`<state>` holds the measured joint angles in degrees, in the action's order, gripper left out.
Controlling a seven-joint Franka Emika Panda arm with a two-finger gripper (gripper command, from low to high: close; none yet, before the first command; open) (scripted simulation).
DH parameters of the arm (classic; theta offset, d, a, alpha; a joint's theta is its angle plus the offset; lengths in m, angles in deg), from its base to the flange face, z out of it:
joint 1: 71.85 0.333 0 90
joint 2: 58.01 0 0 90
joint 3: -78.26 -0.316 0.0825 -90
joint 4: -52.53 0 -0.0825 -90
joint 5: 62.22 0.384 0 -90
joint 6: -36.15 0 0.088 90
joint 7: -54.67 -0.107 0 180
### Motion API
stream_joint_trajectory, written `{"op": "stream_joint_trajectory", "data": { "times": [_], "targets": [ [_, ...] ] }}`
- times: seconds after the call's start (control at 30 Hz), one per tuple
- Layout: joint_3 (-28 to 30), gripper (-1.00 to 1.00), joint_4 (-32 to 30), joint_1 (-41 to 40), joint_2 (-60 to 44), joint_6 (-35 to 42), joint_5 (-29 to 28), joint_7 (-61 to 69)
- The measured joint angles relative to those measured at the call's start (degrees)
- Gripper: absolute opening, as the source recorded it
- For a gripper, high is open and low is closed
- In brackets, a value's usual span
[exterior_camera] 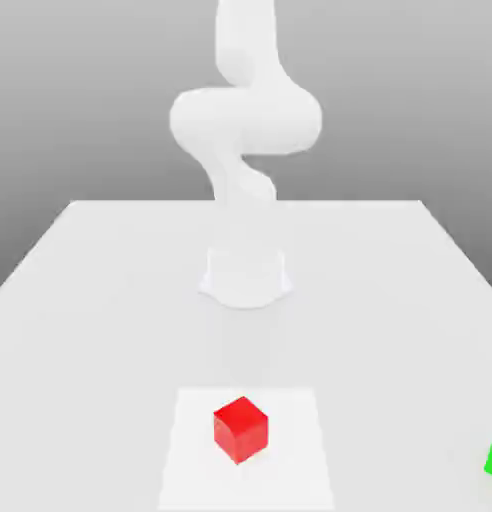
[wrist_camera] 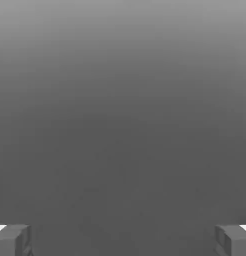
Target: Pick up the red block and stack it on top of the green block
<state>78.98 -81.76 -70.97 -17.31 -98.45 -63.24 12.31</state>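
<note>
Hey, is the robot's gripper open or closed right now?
Open. In the hand view the gripper has its two fingertips standing far apart at opposite sides, with nothing between them.

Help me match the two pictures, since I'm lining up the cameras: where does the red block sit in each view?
Exterior view: the red block lies on a paler square patch of the table, in front of the arm's base.
Hand view: the gripper, jaws open, faces plain grey.
Shared landmark: possibly the table as that grey; I cannot tell.
</note>
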Motion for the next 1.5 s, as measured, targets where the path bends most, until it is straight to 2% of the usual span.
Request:
{"op": "stream_joint_trajectory", "data": {
  "times": [0.37, 0.67, 0.87, 0.9, 1.13, 1.33, 1.5],
  "targets": [
    [4.38, 0.00, -11.27, 3.59, -23.25, -12.69, -2.22, 17.46],
    [5.57, 0.00, -20.27, 4.61, -42.01, -23.03, 1.34, 35.17],
    [2.90, 0.00, -19.59, 2.71, -54.50, -33.07, 5.06, 39.41],
    [2.46, -1.00, -19.38, 2.34, -56.02, -34.36, 5.38, 39.68],
    [2.37, -1.00, -19.36, 2.24, -56.13, -34.36, 5.29, 39.60],
    [3.51, -1.00, -20.69, 3.08, -45.48, -25.07, 2.06, 37.11],
    [-1.39, -1.00, -12.11, 10.30, -48.15, -19.04, 0.12, 31.97]
  ]
}}
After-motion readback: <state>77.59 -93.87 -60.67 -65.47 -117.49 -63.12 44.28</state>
